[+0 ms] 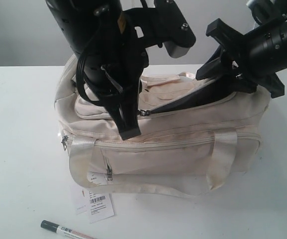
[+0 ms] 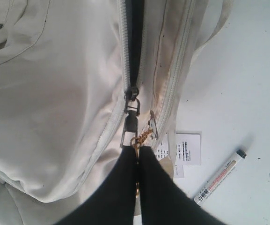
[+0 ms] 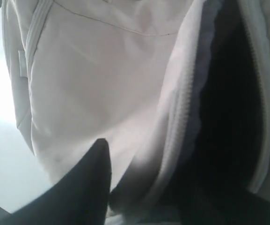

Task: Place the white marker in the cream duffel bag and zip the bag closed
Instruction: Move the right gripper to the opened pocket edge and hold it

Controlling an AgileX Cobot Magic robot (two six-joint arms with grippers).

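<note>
Closest to me, the white marker (image 1: 65,229) lies flat on the white table (image 1: 19,149), with its dark cap at its 10 o'clock end. It is outside the bag, off the bag's 7 o'clock corner. Biggest on that table is the cream duffel bag (image 1: 183,149), slumped at the middle with its front pocket toward me and a glossy handle (image 1: 223,159) draped at 5 o'clock. Its top zipper (image 2: 125,56) is partly undone, so black lining (image 1: 203,99) shows toward 2 o'clock. From 11 o'clock the left gripper (image 1: 130,132) reaches down onto the bag's top, its fingers (image 2: 120,187) pinched together on the zipper pull (image 2: 129,129) and its small gold chain. From 2 o'clock the right gripper (image 1: 207,72) pokes at the open mouth, one finger lying on the cream cloth beside the zipper edge. Whether it clamps anything I cannot tell. White barcode tags (image 1: 99,206) rest between bag and marker.
</note>
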